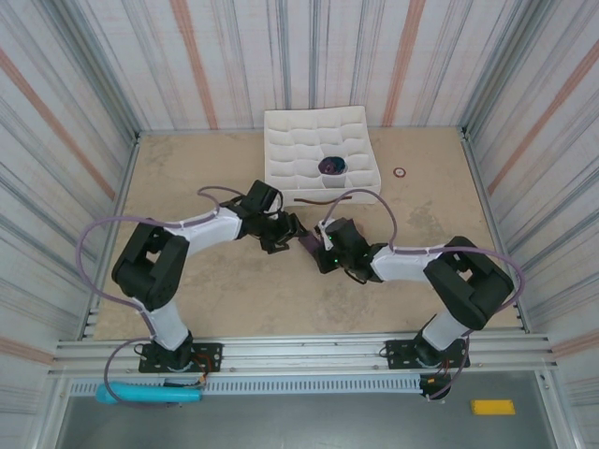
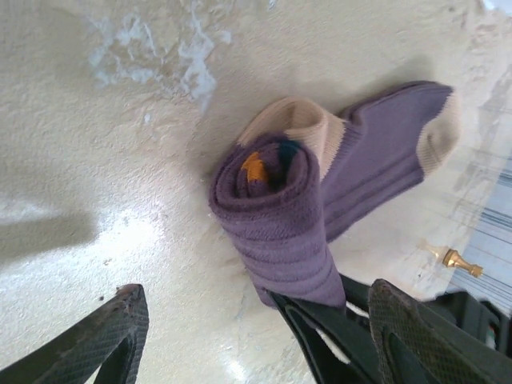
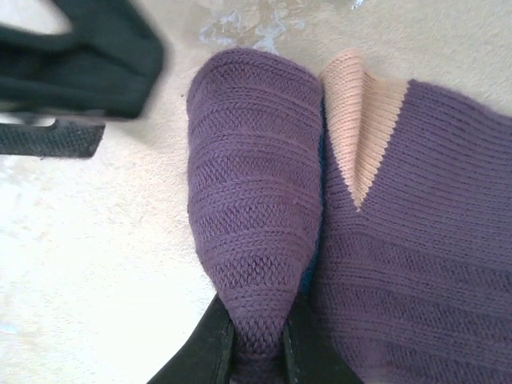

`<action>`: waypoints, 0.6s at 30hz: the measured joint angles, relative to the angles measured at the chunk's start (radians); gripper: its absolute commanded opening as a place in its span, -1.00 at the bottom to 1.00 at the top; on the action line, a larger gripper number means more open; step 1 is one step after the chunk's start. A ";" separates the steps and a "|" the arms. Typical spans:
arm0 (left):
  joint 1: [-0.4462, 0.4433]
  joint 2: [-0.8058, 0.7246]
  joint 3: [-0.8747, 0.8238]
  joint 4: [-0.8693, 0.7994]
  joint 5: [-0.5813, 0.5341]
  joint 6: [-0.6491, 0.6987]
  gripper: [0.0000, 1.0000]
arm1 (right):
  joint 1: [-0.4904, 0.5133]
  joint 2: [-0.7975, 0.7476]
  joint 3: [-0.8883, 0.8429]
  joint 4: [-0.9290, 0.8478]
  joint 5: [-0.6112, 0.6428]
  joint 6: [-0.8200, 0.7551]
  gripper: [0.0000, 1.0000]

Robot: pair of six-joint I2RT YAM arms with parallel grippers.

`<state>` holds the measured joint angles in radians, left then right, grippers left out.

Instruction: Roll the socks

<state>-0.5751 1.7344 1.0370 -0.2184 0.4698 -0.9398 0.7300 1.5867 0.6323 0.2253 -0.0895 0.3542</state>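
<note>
You have two socks in front of you, both purple and both on the table (image 1: 234, 290), in the middle between the two arms. One is the rolled sock (image 2: 276, 232): a thick roll, and at its open end you see one orange spot and one dark teal spot in the spiral. The other is the flat sock (image 2: 384, 152), which has two peach patches, one at its far tip and one just beside the roll. The flat sock lies tight against the roll. Whether it goes inside the roll you cannot tell.

You also have one white tray (image 1: 281, 131) at the far side of the table, with many small compartments. One dark purple bundle (image 1: 332, 166) sits in one compartment near the middle of the tray. One small red ring (image 1: 400, 172) lies on the table to the right of the tray, apart from it.

There are two grippers. The right gripper (image 3: 256, 352) is closed on the rolled sock. Its two black fingers (image 3: 210, 352) pinch the narrow end of the roll from both sides, and the fabric is squeezed thin there. The left gripper (image 1: 281, 231) is wide open and holds nothing. In the left wrist view its two fingers (image 2: 120, 332) stand far apart, one on each side of the roll, and neither touches the fabric.
</note>
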 measured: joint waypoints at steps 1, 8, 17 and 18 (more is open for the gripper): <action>0.000 -0.013 -0.016 0.019 -0.002 0.000 0.49 | -0.031 0.000 -0.010 0.019 -0.059 0.021 -1.00; -0.018 -0.033 -0.055 0.113 -0.024 0.003 0.38 | -0.179 0.040 -0.063 0.144 -0.356 0.159 -1.00; -0.079 0.025 -0.039 0.147 -0.032 0.020 0.10 | -0.300 0.112 -0.081 0.219 -0.589 0.327 -1.00; -0.086 0.038 -0.034 0.147 -0.035 0.020 0.09 | -0.312 0.125 -0.081 0.231 -0.613 0.346 -1.00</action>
<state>-0.6609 1.7721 1.0035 -0.0715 0.4347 -0.9199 0.4183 1.7119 0.5514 0.4561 -0.7029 0.7006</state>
